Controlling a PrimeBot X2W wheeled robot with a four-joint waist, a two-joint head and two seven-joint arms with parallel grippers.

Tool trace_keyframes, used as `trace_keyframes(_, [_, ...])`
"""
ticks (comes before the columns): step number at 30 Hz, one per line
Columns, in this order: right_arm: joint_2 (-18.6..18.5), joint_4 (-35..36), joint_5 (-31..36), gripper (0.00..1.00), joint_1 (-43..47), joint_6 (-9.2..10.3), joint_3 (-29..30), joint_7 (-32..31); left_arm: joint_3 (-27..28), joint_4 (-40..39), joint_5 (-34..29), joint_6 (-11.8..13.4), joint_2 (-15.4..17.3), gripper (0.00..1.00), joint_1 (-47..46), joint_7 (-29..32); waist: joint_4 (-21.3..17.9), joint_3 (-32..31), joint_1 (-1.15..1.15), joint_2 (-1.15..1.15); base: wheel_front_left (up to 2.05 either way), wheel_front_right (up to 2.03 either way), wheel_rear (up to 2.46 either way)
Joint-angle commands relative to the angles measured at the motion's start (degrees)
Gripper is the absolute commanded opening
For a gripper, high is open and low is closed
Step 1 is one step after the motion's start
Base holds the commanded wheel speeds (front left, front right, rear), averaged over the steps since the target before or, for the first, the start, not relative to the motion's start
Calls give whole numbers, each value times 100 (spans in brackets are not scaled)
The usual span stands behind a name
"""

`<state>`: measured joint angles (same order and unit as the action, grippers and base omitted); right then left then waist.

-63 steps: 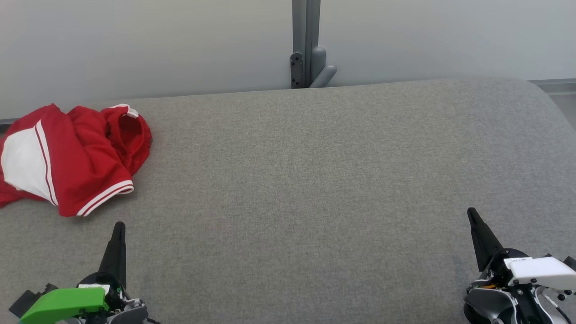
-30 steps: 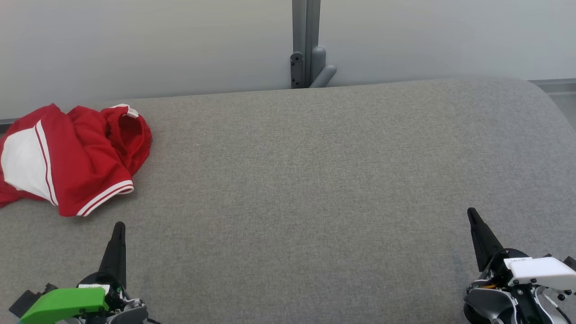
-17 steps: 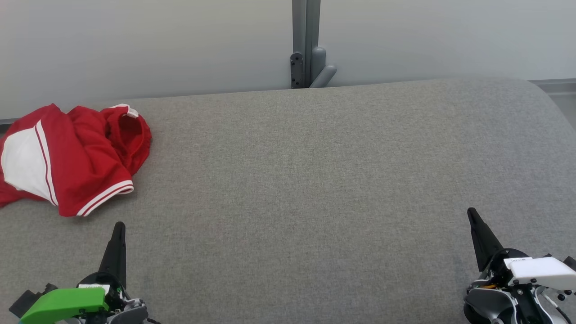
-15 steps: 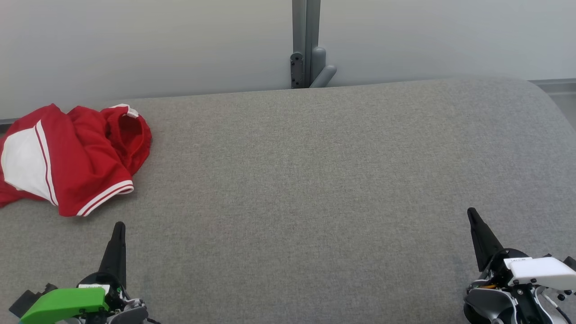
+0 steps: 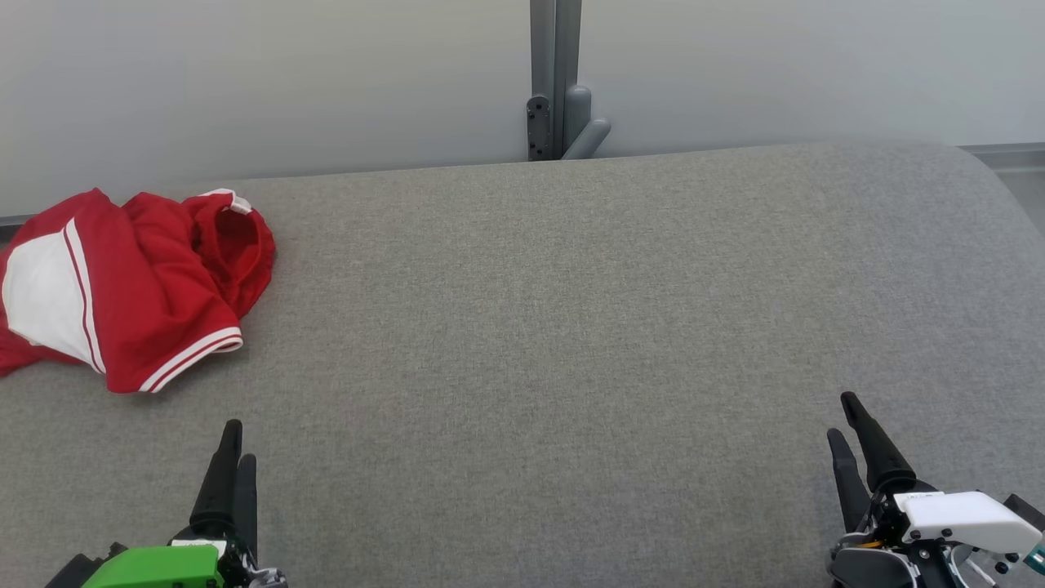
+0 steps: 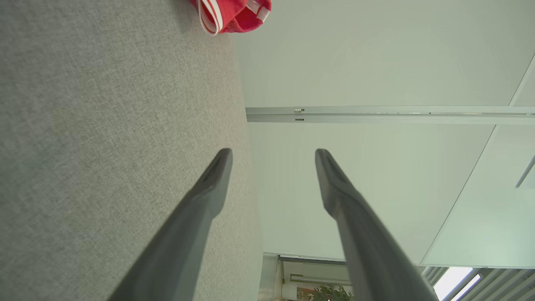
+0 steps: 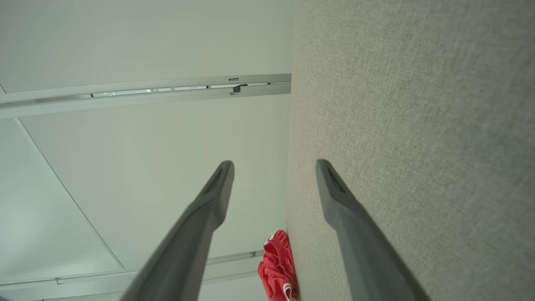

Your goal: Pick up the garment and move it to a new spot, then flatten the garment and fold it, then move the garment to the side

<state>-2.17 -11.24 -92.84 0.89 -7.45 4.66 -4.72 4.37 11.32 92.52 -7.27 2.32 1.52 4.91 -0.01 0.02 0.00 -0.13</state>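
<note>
Head view: red garment [image 5: 122,286], crumpled, far left on grey desk [image 5: 571,327]; left claw [image 5: 239,445] and right claw [image 5: 842,416] low at the front, well apart from it. Left wrist view: left claw spread, empty. Right wrist view: right claw likewise. Recommended: the nearer left claw reaches and pinches a thick fold, not the hem.

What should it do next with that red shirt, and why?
Probably reach the left gripper toward the shirt: it lies crumpled at the far left of the cushion, just ahead of that gripper, whose jaws stand open and empty.
</note>
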Motion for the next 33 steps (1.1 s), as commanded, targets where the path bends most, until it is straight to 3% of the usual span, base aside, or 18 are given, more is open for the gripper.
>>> trace_keyframes(1, [-29,99,87,100,-66,0,-36,77,-50,-131,-101,-5,20,100,-72,-63,0,0,0,0,0,0,0])
trace_keyframes(10, [-37,140,514,100,-82,-1,-61,316,-207,-286,-604,31,26,100,-89,-307,1,-1,0,1,0,0,0])
trace_keyframes(19, [-44,337,1251,100,-92,-1,23,531,-349,-586,-1565,211,32,100,-130,-525,-4,-2,0,2,0,0,0])
trace_keyframes(33, [-52,805,3132,100,-89,-2,-91,829,-599,-924,-3287,487,41,100,-165,-827,1,7,0,4,0,0,0])
